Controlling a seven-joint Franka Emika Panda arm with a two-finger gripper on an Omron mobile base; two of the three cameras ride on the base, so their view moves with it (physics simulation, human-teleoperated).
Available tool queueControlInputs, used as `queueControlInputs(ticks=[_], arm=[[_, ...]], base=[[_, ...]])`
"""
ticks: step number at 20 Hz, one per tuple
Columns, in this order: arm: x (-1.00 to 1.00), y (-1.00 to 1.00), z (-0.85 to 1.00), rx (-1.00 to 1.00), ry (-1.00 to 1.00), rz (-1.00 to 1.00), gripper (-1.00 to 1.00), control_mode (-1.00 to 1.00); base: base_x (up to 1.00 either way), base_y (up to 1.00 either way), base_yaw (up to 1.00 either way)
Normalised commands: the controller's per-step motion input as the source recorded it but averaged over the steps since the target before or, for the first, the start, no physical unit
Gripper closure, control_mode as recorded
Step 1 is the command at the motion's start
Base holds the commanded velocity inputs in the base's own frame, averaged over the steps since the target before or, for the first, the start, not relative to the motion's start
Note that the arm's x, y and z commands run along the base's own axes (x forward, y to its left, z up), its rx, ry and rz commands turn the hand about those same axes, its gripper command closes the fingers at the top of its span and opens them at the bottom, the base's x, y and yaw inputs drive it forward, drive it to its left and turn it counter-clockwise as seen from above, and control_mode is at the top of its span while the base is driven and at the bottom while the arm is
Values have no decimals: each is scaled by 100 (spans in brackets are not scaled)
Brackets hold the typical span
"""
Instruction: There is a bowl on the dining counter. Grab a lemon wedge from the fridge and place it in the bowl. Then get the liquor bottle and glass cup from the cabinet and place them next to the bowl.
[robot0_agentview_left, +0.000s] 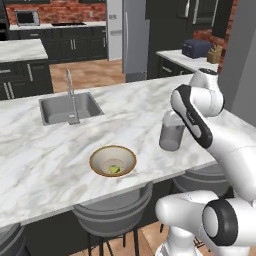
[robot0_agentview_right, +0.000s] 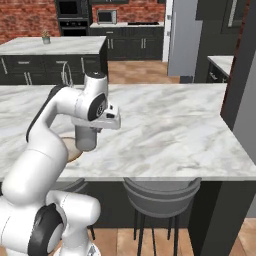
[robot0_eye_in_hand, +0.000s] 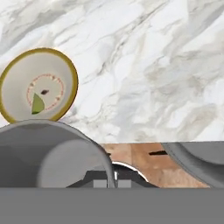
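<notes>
- The bowl (robot0_agentview_left: 113, 161) sits on the marble dining counter (robot0_agentview_left: 45, 165), near its front edge; it is round, pale inside with a yellow-brown rim and a faint reddish ring on its floor.
- A small green lemon wedge (robot0_agentview_left: 115, 169) lies inside the bowl, close to the middle of its floor.
- The glass cup (robot0_agentview_left: 172, 134) is a plain grey, see-through cylinder, upright, just to the right of the bowl in the left base view and apart from it; whether its base touches the counter cannot be told.
- The gripper (robot0_agentview_right: 90, 131) is clamped shut on the glass cup at its upper rim, with the white hand directly above the cup.
- In the hand view the cup's rim (robot0_eye_in_hand: 52, 153) curves large across the lower left, with the bowl (robot0_eye_in_hand: 39, 85) beyond it on the counter.
- A steel sink (robot0_agentview_left: 70, 107) with a tall faucet (robot0_agentview_left: 71, 95) is set in the counter beyond the bowl, well apart from it.
- Grey stools (robot0_agentview_left: 115, 212) stand under the counter's front edge, below the bowl.
</notes>
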Motion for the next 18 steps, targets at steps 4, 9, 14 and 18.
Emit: queueControlInputs(ticks=[4, 9, 14, 18], arm=[[42, 0, -68, -3, -9, 4, 100, -100], [30, 5, -63, -4, -14, 3, 100, -100], [13, 25, -42, -5, -18, 2, 100, -100], [8, 23, -11, -3, -14, 1, 100, -100]], base=[[0, 0, 0], [0, 0, 0], [0, 0, 0], [0, 0, 0]])
